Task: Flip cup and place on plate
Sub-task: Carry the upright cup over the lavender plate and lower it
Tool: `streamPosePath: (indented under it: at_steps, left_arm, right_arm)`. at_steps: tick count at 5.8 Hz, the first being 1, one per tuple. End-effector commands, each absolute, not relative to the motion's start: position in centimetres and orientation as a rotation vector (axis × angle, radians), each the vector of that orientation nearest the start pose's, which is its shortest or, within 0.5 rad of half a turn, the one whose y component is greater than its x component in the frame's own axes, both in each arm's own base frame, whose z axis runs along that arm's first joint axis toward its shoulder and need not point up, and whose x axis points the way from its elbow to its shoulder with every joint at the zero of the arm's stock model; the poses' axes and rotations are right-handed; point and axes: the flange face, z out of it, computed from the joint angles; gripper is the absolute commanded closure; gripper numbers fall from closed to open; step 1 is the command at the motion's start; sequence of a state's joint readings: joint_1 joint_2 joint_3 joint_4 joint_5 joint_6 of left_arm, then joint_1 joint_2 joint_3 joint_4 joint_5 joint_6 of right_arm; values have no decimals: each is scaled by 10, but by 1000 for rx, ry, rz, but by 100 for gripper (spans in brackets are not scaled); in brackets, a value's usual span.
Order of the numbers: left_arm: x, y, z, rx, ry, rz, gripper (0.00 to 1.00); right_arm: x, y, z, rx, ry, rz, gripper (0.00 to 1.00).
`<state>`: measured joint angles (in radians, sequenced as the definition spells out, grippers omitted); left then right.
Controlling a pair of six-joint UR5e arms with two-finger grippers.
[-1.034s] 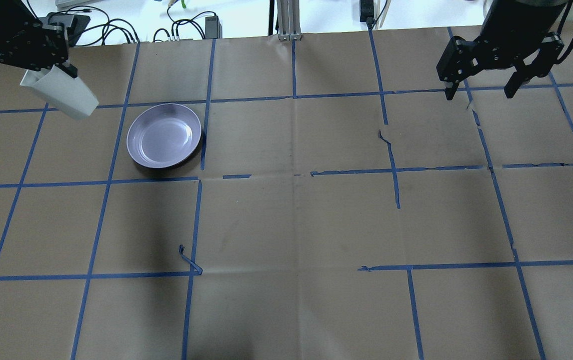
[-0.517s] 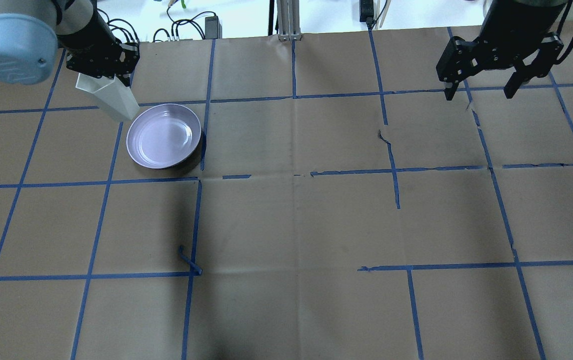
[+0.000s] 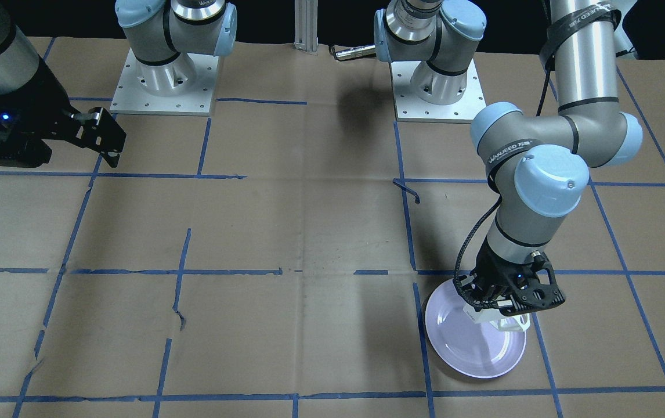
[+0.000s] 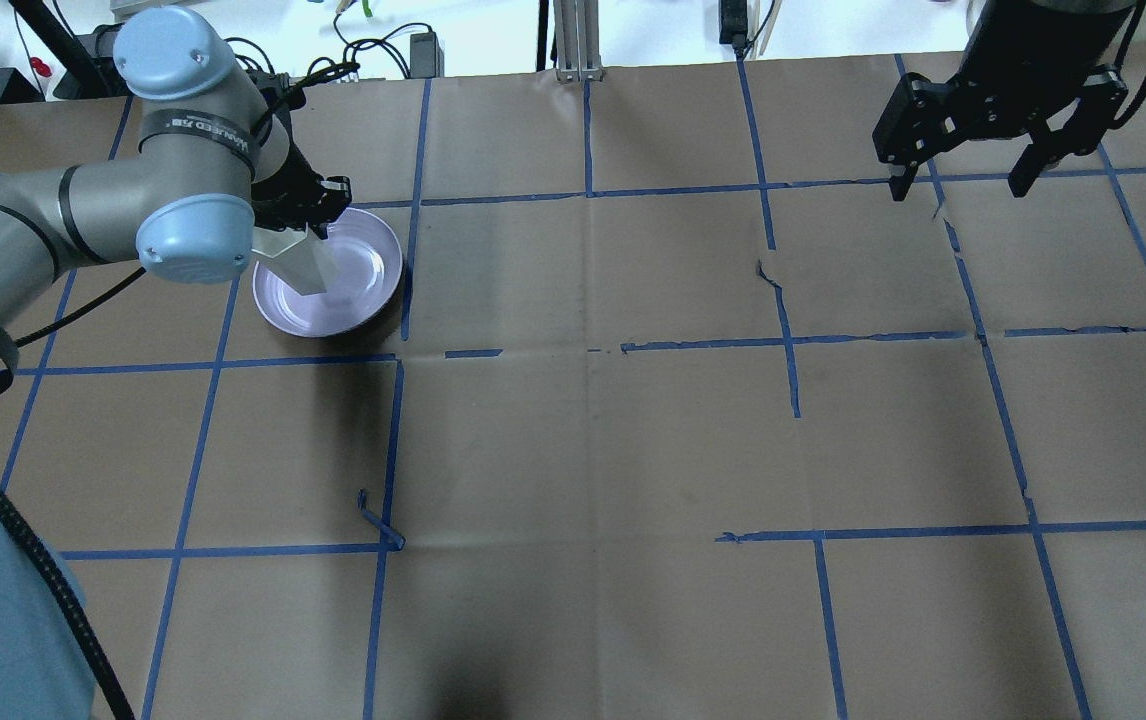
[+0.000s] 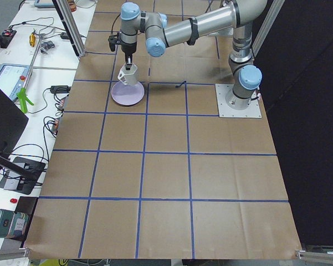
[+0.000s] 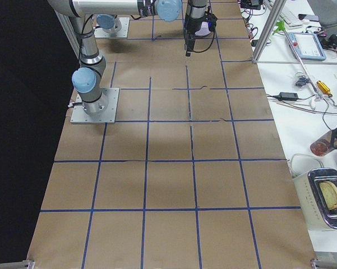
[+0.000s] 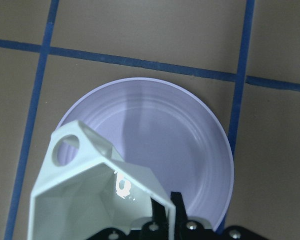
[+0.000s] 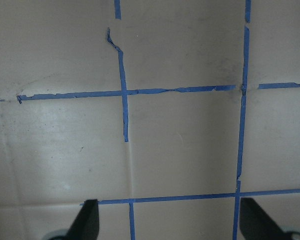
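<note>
The white faceted cup (image 4: 297, 263) hangs in my left gripper (image 4: 295, 228), mouth up towards the wrist and narrow base down, slightly tilted. It is over the left part of the lavender plate (image 4: 373, 285). In the left wrist view I look into the cup's open mouth (image 7: 85, 205), with a finger (image 7: 175, 207) clamped on its wall, its handle (image 7: 65, 148) at the left and the plate (image 7: 189, 135) beneath. In the front view the cup (image 3: 492, 316) is just above the plate (image 3: 472, 348). My right gripper (image 4: 958, 185) is open and empty, high at the far right.
The table is brown paper with a grid of blue tape, and a loose tape curl (image 4: 378, 525) lies near its middle left. Cables and power adapters (image 4: 383, 50) lie beyond the far edge. The right wrist view shows only paper between the fingers (image 8: 87, 220).
My left arm has swung in from the far left and carried the cup over the plate, keeping it base-down. The right arm has not moved.
</note>
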<state>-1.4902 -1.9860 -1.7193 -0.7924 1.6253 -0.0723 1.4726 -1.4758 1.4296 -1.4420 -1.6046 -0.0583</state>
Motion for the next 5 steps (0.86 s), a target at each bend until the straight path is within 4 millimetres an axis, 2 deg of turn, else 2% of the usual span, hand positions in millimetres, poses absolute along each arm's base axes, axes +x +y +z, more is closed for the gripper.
streamPosePath:
  at_steps: [1,2,3,4,5]
  left_arm:
    - [-85,-633,239,-210,3016,-361,98]
    - [-84,-636,243,-213,3012,-377,55]
    - [-76,-641,255,-232,3009,-393,1]
    - [-76,-639,281,-232,3021,-357,1]
    - [-73,-633,340,-234,3034,-234,1]
  right_arm:
    - [78,-533,496,61,3165,135,0]
    - [78,-533,496,61,3165,135,0]
    - [78,-533,496,61,3165,135,0]
    - [78,-533,496,61,3165,135,0]
    - [78,-533,496,61,3165,135,0]
